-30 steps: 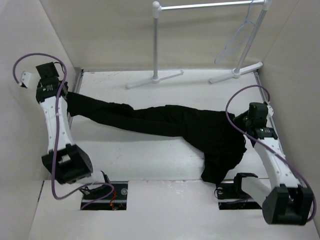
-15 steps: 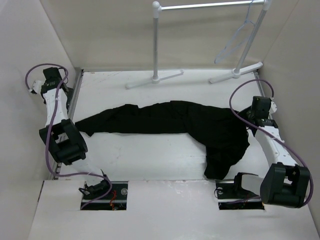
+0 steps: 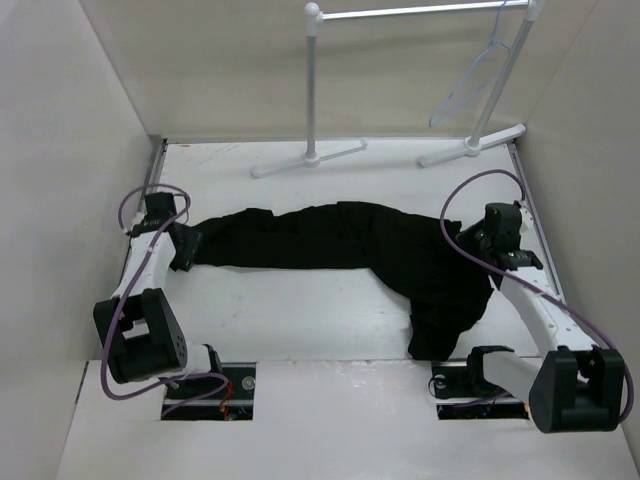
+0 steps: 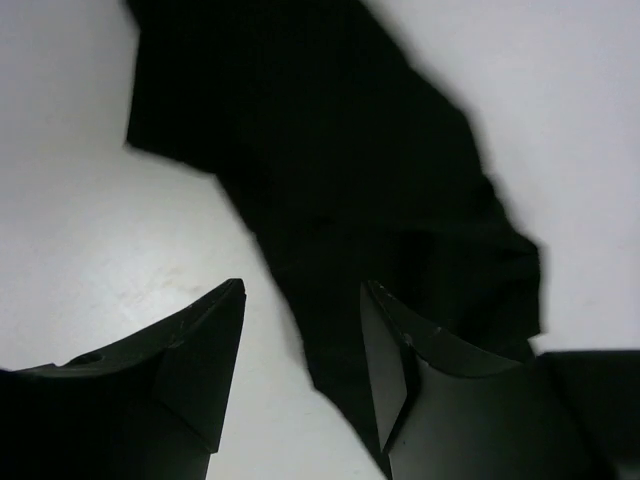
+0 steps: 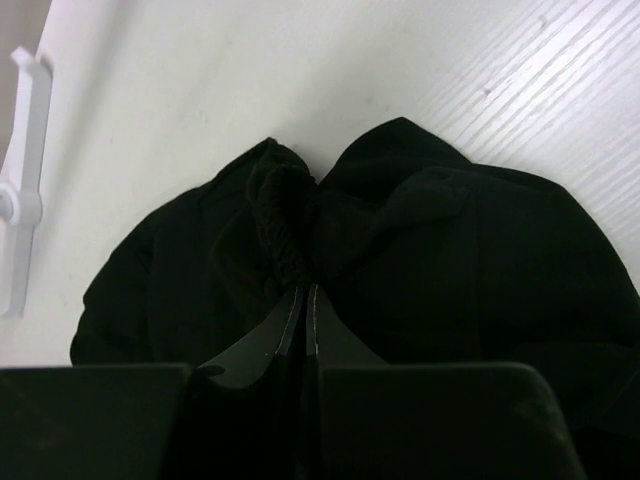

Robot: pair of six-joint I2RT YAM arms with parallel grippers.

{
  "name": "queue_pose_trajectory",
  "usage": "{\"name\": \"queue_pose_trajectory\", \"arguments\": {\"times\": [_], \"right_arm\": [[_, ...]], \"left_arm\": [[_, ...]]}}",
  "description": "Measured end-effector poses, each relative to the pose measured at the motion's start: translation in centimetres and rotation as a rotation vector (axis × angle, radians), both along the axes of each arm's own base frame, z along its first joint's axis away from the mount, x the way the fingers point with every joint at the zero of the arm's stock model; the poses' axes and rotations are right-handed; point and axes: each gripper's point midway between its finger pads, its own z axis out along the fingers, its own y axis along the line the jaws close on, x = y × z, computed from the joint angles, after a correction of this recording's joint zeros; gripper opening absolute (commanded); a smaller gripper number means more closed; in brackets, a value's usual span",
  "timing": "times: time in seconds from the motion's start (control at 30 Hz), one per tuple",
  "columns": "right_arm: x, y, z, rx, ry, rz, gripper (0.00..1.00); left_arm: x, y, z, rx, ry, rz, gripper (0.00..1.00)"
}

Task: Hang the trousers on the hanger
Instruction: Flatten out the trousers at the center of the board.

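Observation:
The black trousers point(image 3: 340, 238) lie stretched across the table, legs to the left, waist bunched at the right and trailing toward the front edge. My left gripper point(image 3: 185, 248) hovers open over the leg end. In the left wrist view its jaws point(image 4: 303, 290) stand apart, with the cloth point(image 4: 350, 180) lying under and beyond them and nothing gripped. My right gripper point(image 3: 478, 245) is shut on the waist. In the right wrist view its fingers point(image 5: 303, 290) pinch a gathered fold of the trousers point(image 5: 420, 250). The pale hanger point(image 3: 478, 78) hangs from the rack rail at the back right.
A white rack point(image 3: 312, 90) with T-shaped feet stands along the back of the table; one foot point(image 5: 22, 180) shows at the left of the right wrist view. Walls close in on both sides. The arm bases sit at the near edge.
My left gripper opened and let go of the leg end, which dropped to the table. The gripper then came down from the far left corner to that end. The right gripper kept its hold.

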Motion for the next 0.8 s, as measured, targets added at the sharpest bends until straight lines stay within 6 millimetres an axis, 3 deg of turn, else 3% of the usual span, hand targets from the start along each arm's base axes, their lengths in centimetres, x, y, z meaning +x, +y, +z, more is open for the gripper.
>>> {"name": "queue_pose_trajectory", "arguments": {"times": [0.07, 0.17, 0.43, 0.8], "right_arm": [[-0.4, 0.8, 0.1, 0.002, -0.012, 0.022, 0.08], [-1.0, 1.8, 0.0, 0.004, -0.018, 0.052, 0.09], [-2.2, 3.1, -0.8, 0.006, -0.010, 0.096, 0.08], [-3.0, 1.2, -0.4, -0.001, -0.018, 0.045, 0.08]], "left_arm": [[-2.1, -0.5, -2.7, -0.059, 0.064, 0.023, 0.50], [-3.4, -0.9, -4.5, -0.118, 0.083, 0.062, 0.50], [-1.3, 1.2, -4.2, -0.170, -0.070, 0.182, 0.48], [0.2, 4.8, -4.0, -0.171, -0.180, 0.309, 0.41]]}}
